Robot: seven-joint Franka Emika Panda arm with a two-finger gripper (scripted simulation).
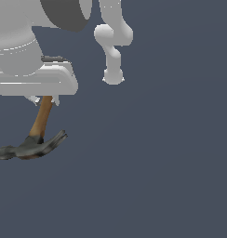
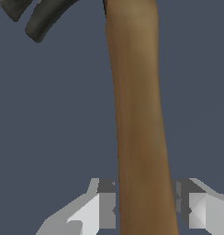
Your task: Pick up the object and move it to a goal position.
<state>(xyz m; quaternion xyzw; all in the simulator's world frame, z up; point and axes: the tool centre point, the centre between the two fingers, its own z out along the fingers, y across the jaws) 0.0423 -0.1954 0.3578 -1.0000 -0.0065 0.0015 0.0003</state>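
The hammer (image 1: pixel 38 132) hangs from the gripper (image 1: pixel 44 99) in the exterior view, head down and handle up, the handle leaning slightly so that its top end enters the jaws toward one o'clock of the head. The dark grey head sits at the low end, its blunt face pointing to nine o'clock and its curved claw sweeping up toward two o'clock. No shadow or contact line under the head shows, so whether it has left the worktop cannot be read outright; the plain blue-grey ground gives no clear cue to height. My judgement is that it is lifted, since it hangs steeply from the jaws with nothing visibly propping it.

In the wrist view the brown wooden handle (image 2: pixel 139 119) runs straight between the two fingers, one pad (image 2: pixel 107 209) pressed to one side of it and the other pad close against the opposite side. The jaws are clamped on the handle, gripping it near the end far from the head (image 2: pixel 42 18), of which only the claw tips show at eleven o'clock.

So the grasp appears done. What is left is the carry to the goal, and no goal marker is visible in either view, so how much travel remains cannot be told. With the heavy head hanging far from the grip, the hammer may swing or twist in the jaws during the move.
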